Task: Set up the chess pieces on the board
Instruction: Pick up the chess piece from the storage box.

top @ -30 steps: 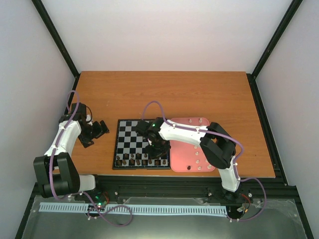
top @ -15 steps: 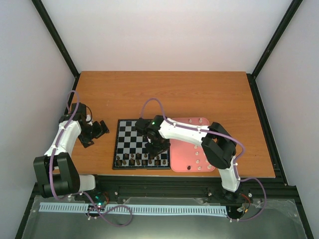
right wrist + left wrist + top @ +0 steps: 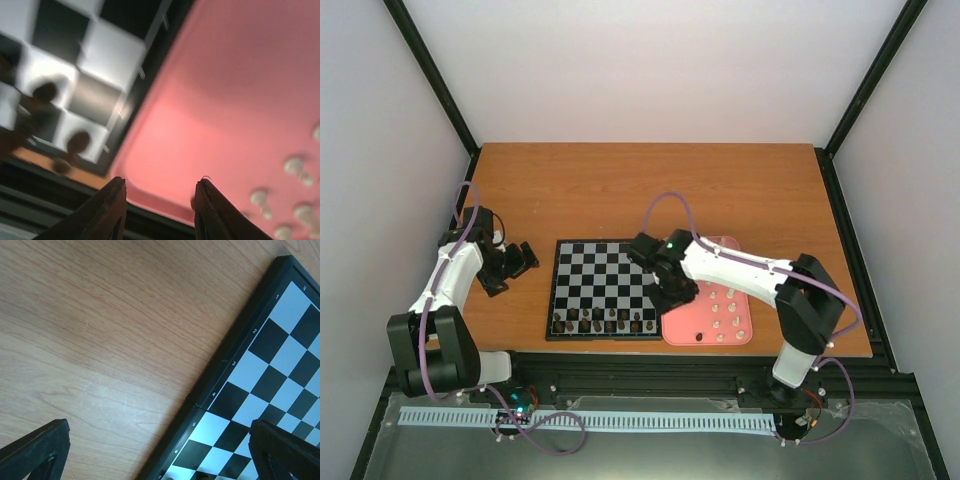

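Observation:
The board (image 3: 588, 266) lies at mid-table, and dark chess pieces (image 3: 605, 322) fill all but one square of its two nearest rows. Cream chess pieces (image 3: 725, 310) and one dark piece (image 3: 699, 337) stand on the pink tray (image 3: 682, 324) to its right. My right gripper (image 3: 672, 293) hangs over the seam between board and tray. In the right wrist view that gripper (image 3: 161, 180) is open and empty above the tray (image 3: 235, 100), with blurred dark pieces (image 3: 44, 92) on the board (image 3: 112, 55) and cream pieces (image 3: 294, 164) at the right. My left gripper (image 3: 512, 263) rests left of the board, wide open (image 3: 160, 460) beside the board's edge (image 3: 280, 355).
Bare wooden table (image 3: 650, 190) stretches behind the board to the far wall. A black frame rail (image 3: 670, 365) runs along the near edge just below board and tray. Upright black posts stand at the table's back corners.
My right gripper has swung right from over the board's near right rows to the tray's left edge, and its jaws have widened. The left arm has not moved.

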Action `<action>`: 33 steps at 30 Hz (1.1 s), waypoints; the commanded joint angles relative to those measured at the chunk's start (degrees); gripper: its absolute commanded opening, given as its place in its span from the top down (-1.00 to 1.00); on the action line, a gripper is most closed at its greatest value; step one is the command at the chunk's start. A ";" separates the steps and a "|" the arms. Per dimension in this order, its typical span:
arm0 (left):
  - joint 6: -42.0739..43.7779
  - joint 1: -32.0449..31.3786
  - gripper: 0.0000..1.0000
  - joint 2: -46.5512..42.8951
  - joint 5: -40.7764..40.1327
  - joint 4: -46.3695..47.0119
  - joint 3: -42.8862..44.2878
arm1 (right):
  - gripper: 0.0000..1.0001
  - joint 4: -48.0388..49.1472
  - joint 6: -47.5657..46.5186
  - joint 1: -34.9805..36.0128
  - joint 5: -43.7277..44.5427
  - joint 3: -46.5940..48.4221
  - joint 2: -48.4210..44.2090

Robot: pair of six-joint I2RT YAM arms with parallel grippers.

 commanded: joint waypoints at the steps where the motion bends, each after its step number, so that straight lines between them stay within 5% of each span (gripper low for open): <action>1: 0.66 -0.17 -1.00 0.81 -0.16 0.18 1.94 | 0.23 0.01 3.29 0.19 -1.53 -8.91 -5.15; 26: 0.53 -0.18 -0.99 2.29 -1.34 -0.17 2.59 | 0.23 5.35 5.25 -1.30 -3.62 -24.50 -11.56; 33: 0.41 -0.12 -0.99 2.01 -1.94 -0.66 2.66 | 0.58 6.99 4.21 -2.50 -3.84 -25.50 -11.07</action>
